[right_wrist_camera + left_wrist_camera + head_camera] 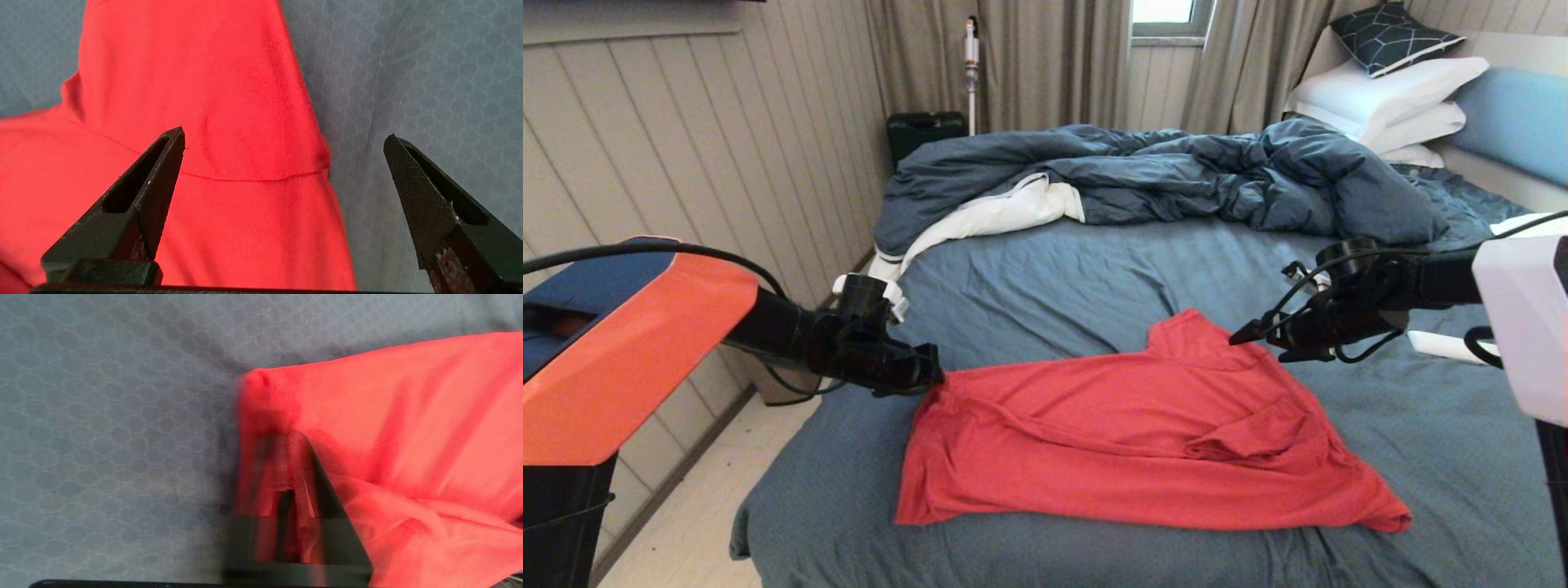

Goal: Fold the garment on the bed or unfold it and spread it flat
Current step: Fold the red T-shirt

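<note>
Head camera overlooks bed (1045,269); wrist cameras close above garment (1143,433)

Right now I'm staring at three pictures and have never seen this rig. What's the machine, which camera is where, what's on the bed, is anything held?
It is a two-armed robot standing at the side of a bed. The wide picture comes from a camera on its head; the other two come from cameras on its wrists, looking past the fingers.

On the blue-grey sheet lies a red T-shirt, roughly spread but wrinkled, with part of it folded over on itself. Further back are a rumpled dark blue duvet and white pillows.

The left gripper is at the shirt's far left corner and has shut on the fabric; its wrist picture shows red cloth bunched between the dark fingers.

The right gripper is at the shirt's far right part with jaws wide open. In its wrist picture the two fingers straddle the red fabric's edge, holding nothing yet.
</note>
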You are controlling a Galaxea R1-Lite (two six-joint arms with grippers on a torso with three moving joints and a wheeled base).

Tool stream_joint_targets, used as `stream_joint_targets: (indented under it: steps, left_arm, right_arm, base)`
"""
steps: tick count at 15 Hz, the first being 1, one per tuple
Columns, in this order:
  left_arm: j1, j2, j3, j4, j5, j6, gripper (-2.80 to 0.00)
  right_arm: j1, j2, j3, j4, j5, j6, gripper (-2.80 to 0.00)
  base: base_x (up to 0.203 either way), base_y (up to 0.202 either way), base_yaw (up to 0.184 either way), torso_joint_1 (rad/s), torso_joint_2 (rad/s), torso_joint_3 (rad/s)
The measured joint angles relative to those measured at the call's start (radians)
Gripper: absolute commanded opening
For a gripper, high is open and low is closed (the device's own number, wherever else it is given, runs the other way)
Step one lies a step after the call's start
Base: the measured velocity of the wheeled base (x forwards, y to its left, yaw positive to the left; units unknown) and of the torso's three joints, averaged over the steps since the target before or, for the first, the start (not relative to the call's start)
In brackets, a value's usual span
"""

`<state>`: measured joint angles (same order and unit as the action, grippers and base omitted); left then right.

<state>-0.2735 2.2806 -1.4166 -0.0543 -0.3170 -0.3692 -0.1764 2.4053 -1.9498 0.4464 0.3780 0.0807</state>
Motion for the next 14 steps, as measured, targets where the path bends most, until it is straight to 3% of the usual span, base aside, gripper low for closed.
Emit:
stream_joint_targets:
  steps: [8, 9, 14]
  left_arm:
    - [-0.007, -0.004, 0.013, 0.001, 0.0, 0.001, -2.8]
    - [-0.006, -0.004, 0.014, 0.0, 0.0, 0.0, -2.8]
    - [-0.005, -0.001, 0.012, 0.0, 0.0, 0.001, -2.8]
  right_arm:
    - [0.023, 0.021, 0.0, -0.027, -0.007, 0.001, 0.0]
    - [0.026, 0.023, -0.001, -0.03, -0.008, 0.001, -2.8]
    - [0.027, 0.027, 0.003, -0.025, -0.018, 0.001, -2.8]
  base:
    - [0.0, 0.0, 0.0, 0.0, 0.0, 0.0]
    - [0.0, 0.0, 0.0, 0.0, 0.0, 0.0]
    - [0.0, 0.0, 0.0, 0.0, 0.0, 0.0]
